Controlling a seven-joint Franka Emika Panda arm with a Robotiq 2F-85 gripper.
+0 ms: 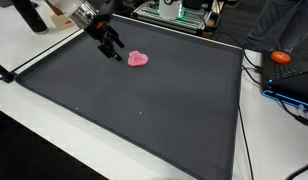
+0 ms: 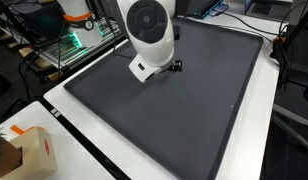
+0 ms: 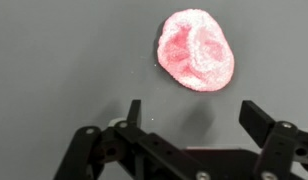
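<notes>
A pink, fuzzy, roundish soft object (image 1: 139,59) lies on the dark grey mat (image 1: 144,110) near its far edge. In the wrist view the pink object (image 3: 196,48) sits just beyond the fingertips and a little right of centre. My gripper (image 1: 113,44) hovers over the mat just left of the pink object, open, with nothing between its fingers (image 3: 260,118). The gripper (image 3: 197,112) shows bare mat in the gap. In the other exterior view the white arm (image 2: 152,35) hides the pink object, and only the black gripper tip (image 2: 175,66) shows.
The mat lies on a white table (image 1: 24,55). An orange object (image 1: 282,57), cables and a blue-edged device sit at the right. A cardboard box (image 2: 24,155) stands off the mat's corner. Equipment and a frame stand behind the mat's far edge (image 1: 174,12).
</notes>
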